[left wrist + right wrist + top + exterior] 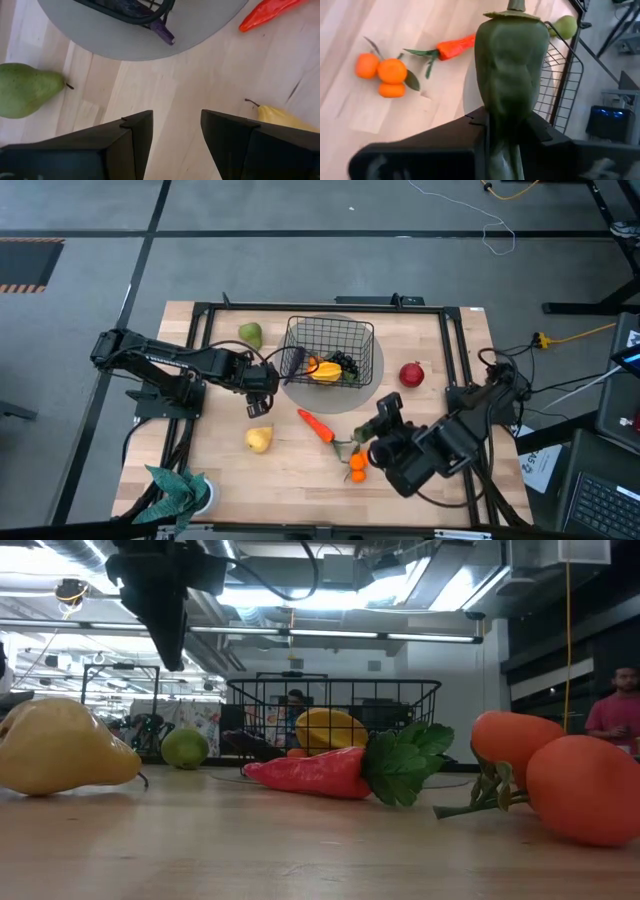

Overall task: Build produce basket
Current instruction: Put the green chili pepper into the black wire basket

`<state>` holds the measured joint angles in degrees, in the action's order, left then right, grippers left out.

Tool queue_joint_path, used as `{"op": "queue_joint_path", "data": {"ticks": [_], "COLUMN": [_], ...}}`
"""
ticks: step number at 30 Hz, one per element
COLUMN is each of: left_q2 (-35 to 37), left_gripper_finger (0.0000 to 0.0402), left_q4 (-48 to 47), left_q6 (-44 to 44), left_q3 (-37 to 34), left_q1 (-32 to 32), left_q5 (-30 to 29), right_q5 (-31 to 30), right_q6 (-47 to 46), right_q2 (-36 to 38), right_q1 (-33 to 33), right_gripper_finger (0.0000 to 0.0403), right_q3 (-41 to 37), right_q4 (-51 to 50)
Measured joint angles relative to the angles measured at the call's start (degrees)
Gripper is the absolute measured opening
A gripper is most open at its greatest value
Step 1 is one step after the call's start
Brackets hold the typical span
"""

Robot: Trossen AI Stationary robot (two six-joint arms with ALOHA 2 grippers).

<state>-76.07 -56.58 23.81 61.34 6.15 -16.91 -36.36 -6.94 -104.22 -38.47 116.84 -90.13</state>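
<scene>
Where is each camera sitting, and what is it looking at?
High view: above the table, looking straight down at the basket and both arms.
Low view: at tabletop height, looking level across the carrot; an arm hangs at upper left.
Left wrist view: on the left arm, facing down at the table past its open left end effector.
Right wrist view: on the right arm, past the right end effector gripping a green pepper.
Shared: all four views show the carrot.
</scene>
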Motion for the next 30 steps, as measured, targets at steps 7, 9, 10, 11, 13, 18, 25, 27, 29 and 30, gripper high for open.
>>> {"op": "queue_joint_path", "data": {"ticks": [7, 9, 10, 11, 13, 18, 25, 27, 29, 30], "left_q2": [0.0, 0.0, 0.0, 0.0, 0.0, 0.0, 0.0, 0.0, 0.0, 0.0], "left_gripper_finger": [0.0154, 0.0154, 0.0154, 0.0154, 0.0154, 0.0154, 0.0154, 0.0154, 0.0154, 0.0154], "left_q4": [0.1, 0.1, 0.1, 0.1, 0.1, 0.1, 0.1, 0.1, 0.1, 0.1], "left_q6": [-1.1, -2.6, -3.4, -4.2, -5.4, -5.5, -5.5, -5.5, -5.4, -5.4], "left_q3": [0.0, 0.0, 0.0, 0.0, 0.0, 0.0, 0.0, 0.0, 0.0, 0.0], "left_q1": [0.0, 0.0, 0.0, 0.0, 0.0, 0.0, 0.0, 0.0, 0.0, 0.0], "left_q5": [0.0, 0.0, 0.0, 0.0, 0.0, 0.0, 0.0, 0.0, 0.0, 0.0], "right_q5": [-0.2, -0.5, -1.0, -1.5, -2.1, -2.1, -1.9, -1.5, -1.5, -1.5], "right_q6": [2.5, 3.4, 3.8, 4.1, 4.4, 5.6, 7.5, 7.6, 8.5, 9.0], "right_q2": [0.0, 0.1, 0.2, 0.2, 0.2, 0.3, 0.3, 0.3, 0.3, 0.3], "right_q1": [3.1, 3.8, 4.1, 4.5, 5.3, 7.3, 10.2, 11.5, 12.7, 13.3], "right_gripper_finger": [0.0048, 0.0048, 0.0048, 0.0048, 0.0048, 0.0048, 0.0047, 0.0047, 0.0047, 0.0047], "right_q3": [0.0, 0.0, 0.0, 0.0, 0.0, 0.0, 0.0, 0.0, 0.0, 0.0], "right_q4": [0.1, 0.1, 0.1, 0.1, 0.1, 0.1, 0.1, 0.1, 0.1, 0.1]}}
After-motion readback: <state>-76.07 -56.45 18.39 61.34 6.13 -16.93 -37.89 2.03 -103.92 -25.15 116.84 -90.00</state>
